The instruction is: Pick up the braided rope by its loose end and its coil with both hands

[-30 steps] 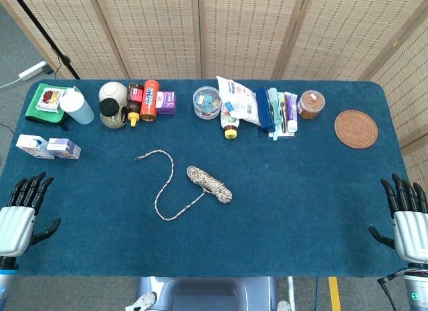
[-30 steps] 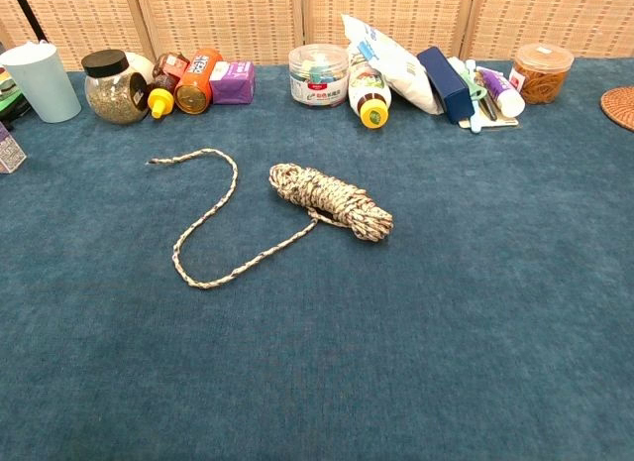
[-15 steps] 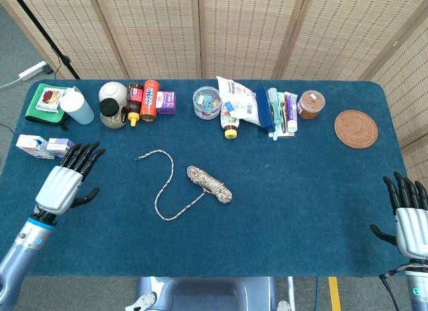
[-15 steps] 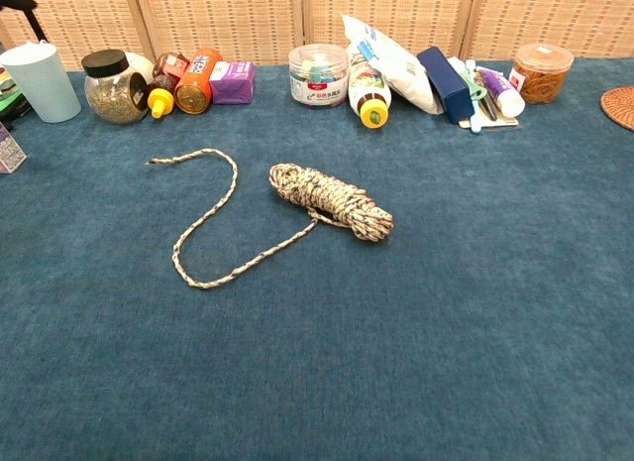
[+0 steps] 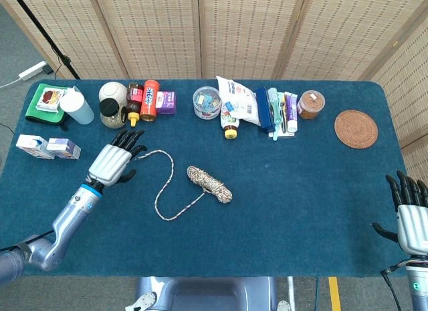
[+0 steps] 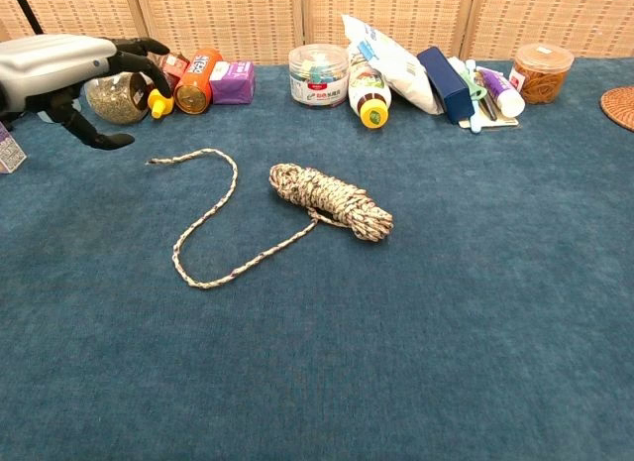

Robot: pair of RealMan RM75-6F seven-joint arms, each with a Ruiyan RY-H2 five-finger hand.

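The braided rope lies on the blue table. Its coil [image 5: 209, 184] [image 6: 330, 201] sits near the middle, and a loose tail curves left and up to the loose end [image 5: 139, 157] [image 6: 156, 161]. My left hand [image 5: 115, 162] [image 6: 61, 69] hovers just left of that end, fingers apart and holding nothing. My right hand [image 5: 410, 214] stays at the table's right front edge, open, far from the coil. It does not show in the chest view.
Along the back stand a cup [image 5: 77, 106], jars and bottles [image 5: 148, 100], a round tub [image 5: 207, 102], a white bag [image 5: 238, 101], a rubber-band jar [image 5: 311, 104] and a woven coaster [image 5: 356, 128]. Two small boxes [image 5: 48, 147] lie at the left edge.
My left hand has travelled from the left front edge rightward and farther onto the table, up to the rope's loose end. The right hand has barely moved. The rope lies unchanged.
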